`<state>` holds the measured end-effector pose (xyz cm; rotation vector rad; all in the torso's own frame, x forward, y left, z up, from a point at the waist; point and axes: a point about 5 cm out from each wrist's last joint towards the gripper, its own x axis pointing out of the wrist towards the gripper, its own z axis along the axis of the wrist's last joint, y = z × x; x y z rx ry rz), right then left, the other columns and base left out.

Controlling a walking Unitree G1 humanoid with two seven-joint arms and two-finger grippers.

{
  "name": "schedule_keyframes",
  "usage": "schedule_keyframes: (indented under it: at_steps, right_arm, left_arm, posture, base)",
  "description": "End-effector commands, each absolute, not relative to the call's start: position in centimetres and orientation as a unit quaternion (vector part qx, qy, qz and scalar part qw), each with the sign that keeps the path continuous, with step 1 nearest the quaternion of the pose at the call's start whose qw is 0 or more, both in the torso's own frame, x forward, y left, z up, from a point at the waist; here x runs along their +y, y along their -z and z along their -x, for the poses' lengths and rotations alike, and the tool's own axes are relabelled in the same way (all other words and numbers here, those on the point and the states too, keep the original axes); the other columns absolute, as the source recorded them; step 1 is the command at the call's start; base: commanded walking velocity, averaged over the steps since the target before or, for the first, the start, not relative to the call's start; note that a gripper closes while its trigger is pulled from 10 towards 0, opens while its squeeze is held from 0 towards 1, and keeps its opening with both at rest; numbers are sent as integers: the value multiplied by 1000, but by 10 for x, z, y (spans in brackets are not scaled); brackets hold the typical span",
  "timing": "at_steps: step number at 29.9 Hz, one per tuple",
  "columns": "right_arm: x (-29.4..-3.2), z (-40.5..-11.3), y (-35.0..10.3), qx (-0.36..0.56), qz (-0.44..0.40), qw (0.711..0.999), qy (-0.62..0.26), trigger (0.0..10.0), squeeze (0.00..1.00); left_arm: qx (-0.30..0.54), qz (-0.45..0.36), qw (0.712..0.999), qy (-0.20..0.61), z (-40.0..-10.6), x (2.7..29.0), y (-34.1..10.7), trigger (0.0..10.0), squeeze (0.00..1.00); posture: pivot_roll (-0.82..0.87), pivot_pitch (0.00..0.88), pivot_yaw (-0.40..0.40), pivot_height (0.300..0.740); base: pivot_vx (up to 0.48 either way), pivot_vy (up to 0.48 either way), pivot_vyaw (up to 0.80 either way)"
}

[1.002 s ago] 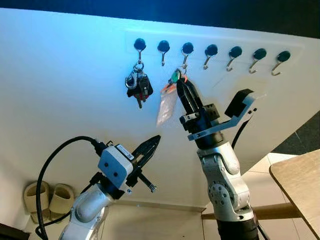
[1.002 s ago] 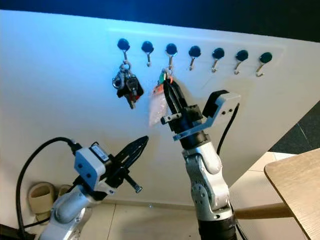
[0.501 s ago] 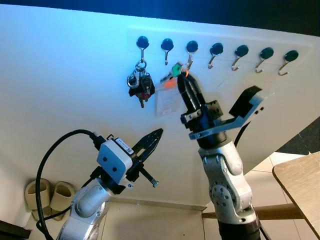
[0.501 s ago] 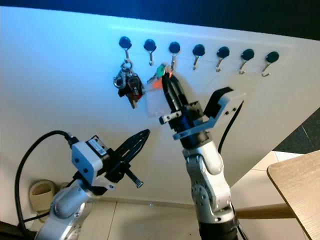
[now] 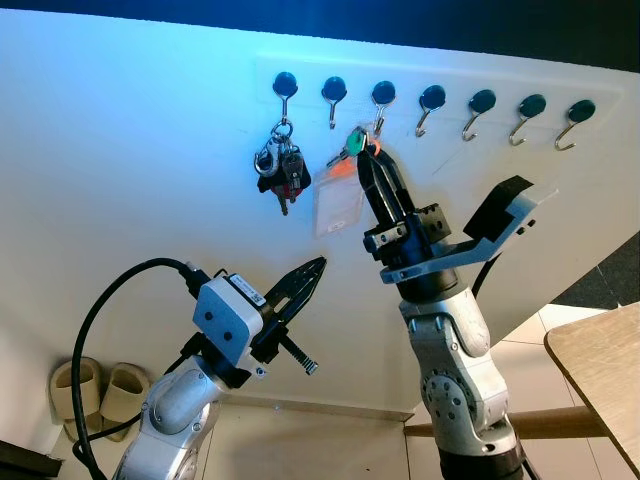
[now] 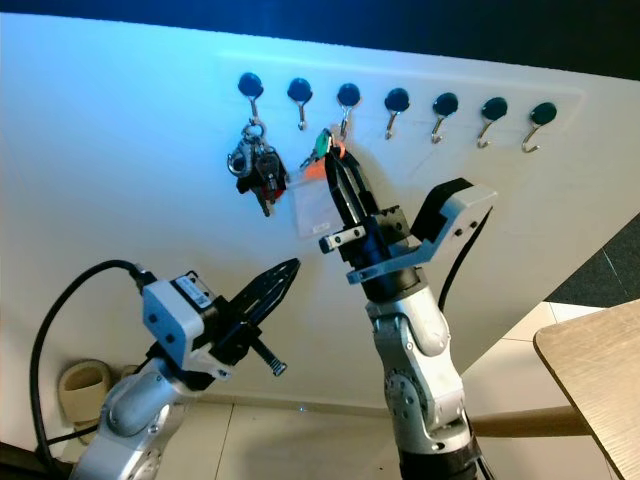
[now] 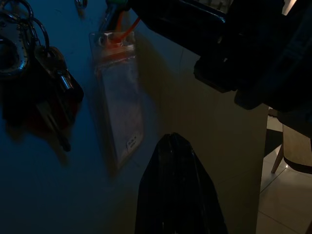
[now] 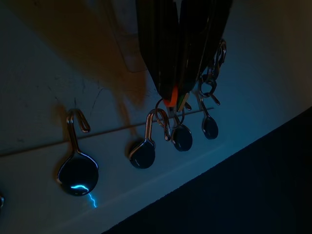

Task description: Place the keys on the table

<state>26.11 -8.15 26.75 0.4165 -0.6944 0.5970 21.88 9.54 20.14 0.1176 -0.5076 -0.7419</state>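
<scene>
green and orange keys (image 5: pixel 352 148), clear badge sleeve (image 5: pixel 338 208), black hooks (image 5: pixel 432 98), white wall (image 5: pixel 130 150), beige slippers (image 5: pixel 98 397).

We see a white wall (image 5: pixel 130 150) with a row of seven dark-knobbed hooks (image 5: pixel 433 100) across its upper part. A second bunch of dark keys (image 5: pixel 280 170) with a metal clip hangs from the first hook at about eleven o'clock. Down at seven o'clock a pair of beige slippers (image 5: pixel 95 395) sits on the floor against the wall. A pale tiled floor (image 5: pixel 310 445) runs along the bottom edge.
</scene>
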Motion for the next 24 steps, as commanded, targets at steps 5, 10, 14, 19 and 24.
schedule_keyframes:
  at_steps: [5,10,14,19,24]
  right_arm:
    - [-83,-264,-270,-319,-228,878,-275,10000,0]
    - [-83,-266,-273,-317,-235,877,-274,10000,0]
    - [-82,-266,-278,-327,-239,872,-276,10000,0]
    - [-81,-263,-284,-338,-243,865,-280,10000,0]
    - [-80,-261,-289,-349,-240,859,-286,10000,0]
  left_arm:
    - [-245,-57,893,372,-215,91,-203,10000,0]
    - [-242,-58,893,375,-215,91,-202,10000,0]
    - [-243,-59,893,376,-214,90,-202,10000,0]
    - [-244,-58,893,374,-215,91,-202,10000,0]
    - [-244,-58,893,374,-214,91,-203,10000,0]
  posture:
    - [76,162,-63,740]
    - [76,160,-63,740]
    - [76,159,-63,740]
    - [76,159,-64,740]
    - [75,160,-65,740]
  base:
    - [0,0,0]
    - [0,0,0]
    - [0,0,0]
    - [0,0,0]
    - [0,0,0]
